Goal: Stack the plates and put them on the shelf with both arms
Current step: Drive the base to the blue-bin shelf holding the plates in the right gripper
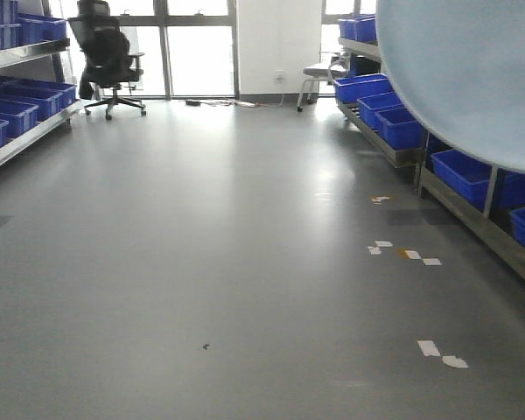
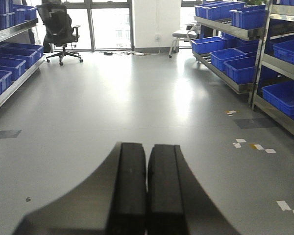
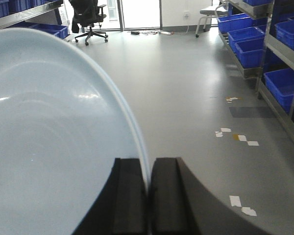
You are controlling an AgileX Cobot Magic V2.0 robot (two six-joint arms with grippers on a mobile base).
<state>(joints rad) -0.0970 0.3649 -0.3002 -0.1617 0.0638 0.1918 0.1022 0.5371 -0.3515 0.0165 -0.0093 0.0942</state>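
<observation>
Matte black fingers (image 2: 132, 191), blocky, smooth, flaring at base.

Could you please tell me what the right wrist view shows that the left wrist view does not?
Only the right wrist view shows a pale plate, its rim pinched in the right tool. Only the left wrist view shows the left tool, shut on nothing. Both show the grey floor, the black office chair and the steel shelf with blue crates on the right.

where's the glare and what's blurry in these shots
Front view: windows blown out, pale sheen down the floor, plate near and soft-edged. Left wrist view: left claw blurred, dark. Right wrist view: faint highlights on the plate, right claw underexposed.
</observation>
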